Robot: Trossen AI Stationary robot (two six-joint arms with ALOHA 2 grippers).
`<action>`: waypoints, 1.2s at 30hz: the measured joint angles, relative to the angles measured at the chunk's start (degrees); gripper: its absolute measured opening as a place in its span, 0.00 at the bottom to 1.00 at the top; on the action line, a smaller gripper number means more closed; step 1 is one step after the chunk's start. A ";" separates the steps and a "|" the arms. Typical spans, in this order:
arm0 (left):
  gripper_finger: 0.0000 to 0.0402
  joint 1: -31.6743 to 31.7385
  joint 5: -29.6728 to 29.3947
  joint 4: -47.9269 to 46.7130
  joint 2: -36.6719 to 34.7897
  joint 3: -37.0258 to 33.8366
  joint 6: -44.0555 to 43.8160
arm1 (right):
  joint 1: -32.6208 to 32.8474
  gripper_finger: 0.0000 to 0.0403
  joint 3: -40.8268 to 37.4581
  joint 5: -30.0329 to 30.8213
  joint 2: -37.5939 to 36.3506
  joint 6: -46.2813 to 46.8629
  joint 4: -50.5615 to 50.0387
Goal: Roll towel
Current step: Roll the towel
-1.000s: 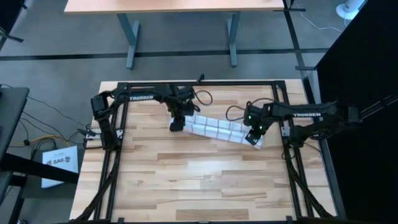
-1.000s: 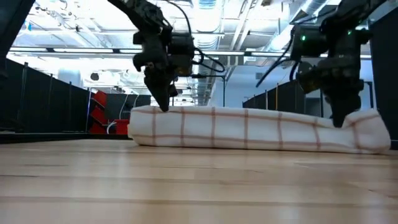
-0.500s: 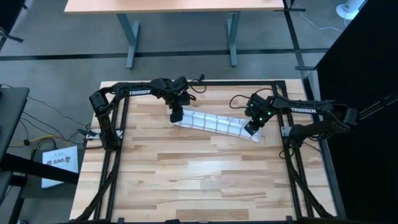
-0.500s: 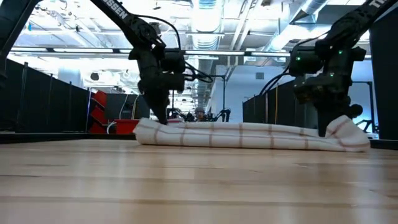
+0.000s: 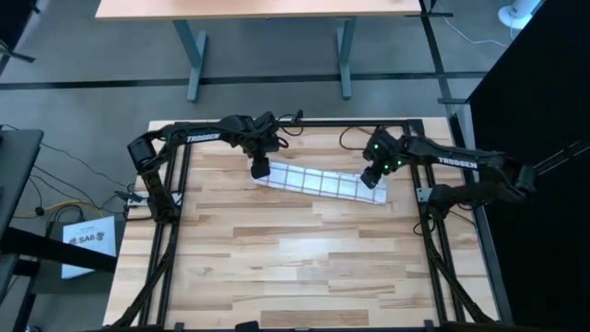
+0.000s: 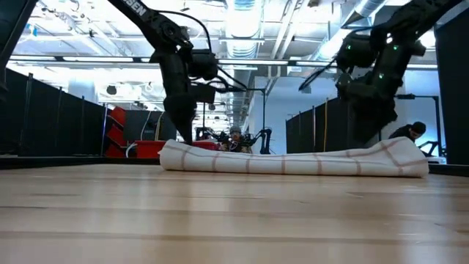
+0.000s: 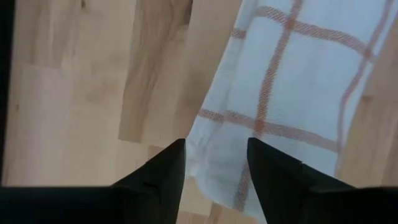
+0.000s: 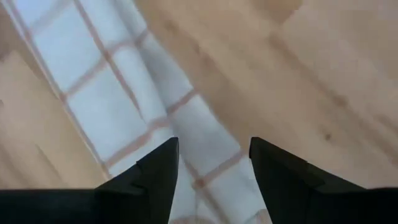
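Observation:
The towel (image 5: 318,183), white with a dark grid, lies as a long low roll across the far part of the table, resting on the wood along its length (image 6: 293,160). My left gripper (image 5: 260,171) stands open over the roll's left end, and its wrist view shows that end (image 7: 298,81) below and between its fingers (image 7: 216,146). My right gripper (image 5: 371,178) stands open over the roll's right end (image 8: 112,81). In the low view both grippers (image 6: 182,136) (image 6: 370,136) point down behind the roll. Neither shows a hold on the cloth.
A black frame rail (image 5: 295,124) runs just beyond the towel along the far edge, with side rails left and right. Bare wood (image 5: 295,267) fills the near half of the table. A person (image 6: 416,132) shows in the room behind.
Both grippers have opened and let go of the towel's ends. Before that they went toward the table's far edge, taking the roll with them. The roll now lies lower and flatter, farther from the near edge, its right end settled on the wood.

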 joint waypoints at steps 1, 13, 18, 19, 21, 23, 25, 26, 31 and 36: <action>0.39 -0.09 -0.23 -0.03 -0.48 0.00 0.00 | -0.05 0.47 0.61 0.10 -0.50 0.00 0.03; 0.38 -5.59 7.21 0.82 -0.92 0.03 4.55 | 11.95 0.46 0.69 -6.65 0.22 -1.50 -0.03; 0.38 -6.15 6.51 0.61 3.68 -0.03 5.83 | 12.78 0.46 0.52 -1.85 4.59 -4.20 -1.44; 0.38 -5.82 6.50 0.38 4.56 -0.04 5.84 | 12.34 0.46 0.52 -0.48 5.49 -4.95 -1.64; 0.38 -5.04 6.14 0.11 6.05 -0.04 5.80 | 11.28 0.46 0.54 0.84 7.29 -6.26 -2.35; 0.38 -4.13 6.08 -0.74 6.81 -0.04 5.68 | 9.82 0.46 0.52 1.11 9.24 -7.22 -3.51; 0.38 -3.22 6.36 -1.47 7.19 -0.04 5.10 | 8.71 0.46 0.29 1.10 10.80 -8.39 -3.66; 0.38 -2.87 6.59 -1.55 7.26 -0.17 4.65 | 8.38 0.46 -0.30 1.10 11.38 -8.92 -3.40; 0.38 -1.81 8.17 -1.92 7.24 -2.08 1.66 | 8.41 0.46 -2.12 1.13 13.60 -10.19 -0.88; 0.38 -2.18 8.44 -1.06 5.63 -6.49 -3.17 | 7.46 0.46 -2.19 0.93 13.87 -13.25 1.55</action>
